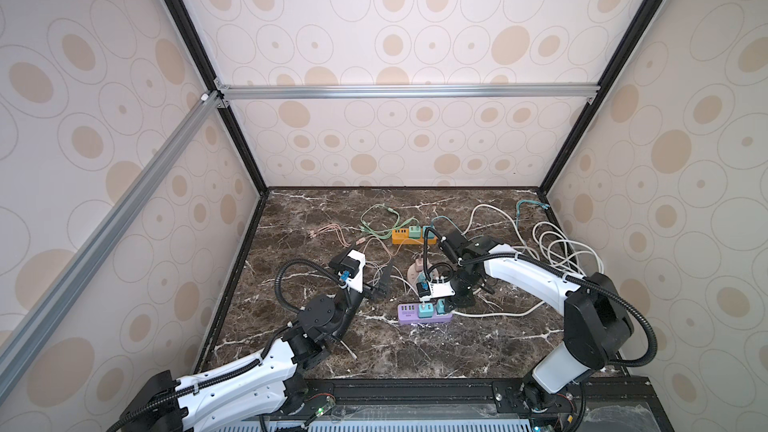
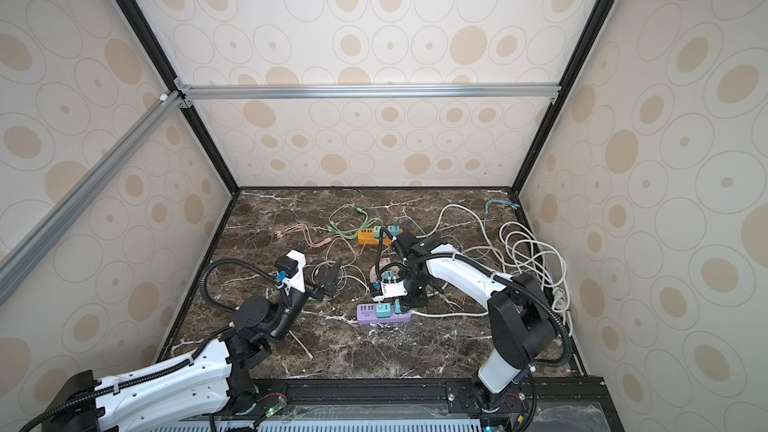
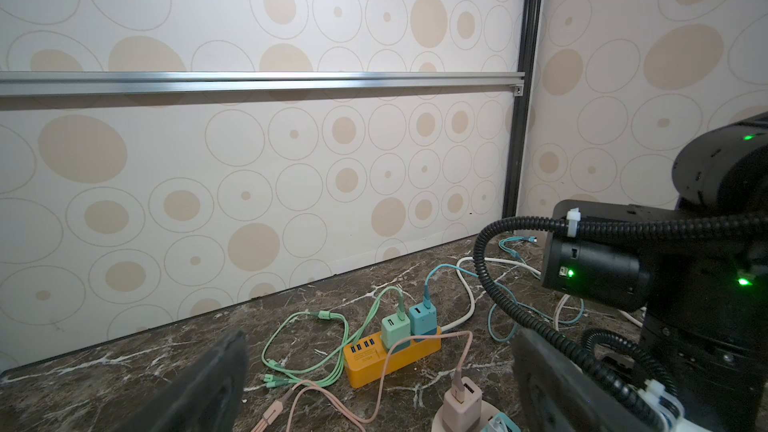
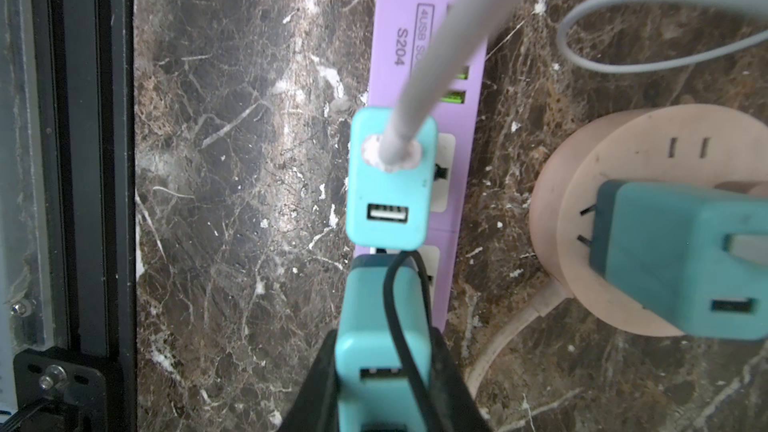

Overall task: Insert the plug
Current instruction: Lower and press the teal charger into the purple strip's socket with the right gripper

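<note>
Plug (image 4: pixel 380 309), a teal adapter, is clamped in the right pincer (image 4: pixel 383 369) over the end socket of the purple power strip (image 4: pixel 399 47). It is just beside a second teal adapter (image 4: pixel 388 184) seated there with a grey cable. Whether the prongs have entered cannot be told. The strip lies on the worktop (image 1: pixel 374 351) near its middle, towards the front edge. The left pincer (image 1: pixel 369 264) stands wide open and empty above the worktop, nearer the left edge. A third teal adapter (image 4: pixel 681 259) is over a pink round socket (image 4: pixel 561 184).
</note>
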Controlling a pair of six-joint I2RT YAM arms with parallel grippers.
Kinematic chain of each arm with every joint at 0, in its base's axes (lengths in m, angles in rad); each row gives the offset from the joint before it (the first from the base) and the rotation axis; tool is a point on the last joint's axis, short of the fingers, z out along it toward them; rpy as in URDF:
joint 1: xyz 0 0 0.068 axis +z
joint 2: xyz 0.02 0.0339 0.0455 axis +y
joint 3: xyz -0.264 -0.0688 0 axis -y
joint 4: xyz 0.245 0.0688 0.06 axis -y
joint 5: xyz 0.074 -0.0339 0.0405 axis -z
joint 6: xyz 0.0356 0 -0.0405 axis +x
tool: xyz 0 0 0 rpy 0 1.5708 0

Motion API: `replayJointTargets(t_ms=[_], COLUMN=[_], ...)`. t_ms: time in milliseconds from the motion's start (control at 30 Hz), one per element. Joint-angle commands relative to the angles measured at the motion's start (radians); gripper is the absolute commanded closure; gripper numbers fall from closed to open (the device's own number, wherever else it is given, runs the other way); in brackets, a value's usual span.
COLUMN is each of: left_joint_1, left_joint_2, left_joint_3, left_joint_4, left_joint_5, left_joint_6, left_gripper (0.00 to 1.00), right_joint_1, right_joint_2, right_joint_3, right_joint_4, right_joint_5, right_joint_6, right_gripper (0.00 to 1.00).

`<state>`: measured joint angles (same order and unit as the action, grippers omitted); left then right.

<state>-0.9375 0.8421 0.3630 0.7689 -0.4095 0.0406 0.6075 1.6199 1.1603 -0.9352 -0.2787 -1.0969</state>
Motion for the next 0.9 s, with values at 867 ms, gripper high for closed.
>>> replayJointTargets(t_ms=[867], left_joint_1=[0.007], left_joint_2=[-0.014], left_joint_3=[-0.007], left_joint_4=[0.018], left_joint_5=[-0.015], left_joint_6=[-0.01], left_gripper=[0.02], right_joint_1=[0.125], right_joint_2=[0.088], right_joint_3=[-0.265], right_joint_4=[0.183], right_joint_5=[0.286], right_joint_6=[0.035], right_gripper=[1.0])
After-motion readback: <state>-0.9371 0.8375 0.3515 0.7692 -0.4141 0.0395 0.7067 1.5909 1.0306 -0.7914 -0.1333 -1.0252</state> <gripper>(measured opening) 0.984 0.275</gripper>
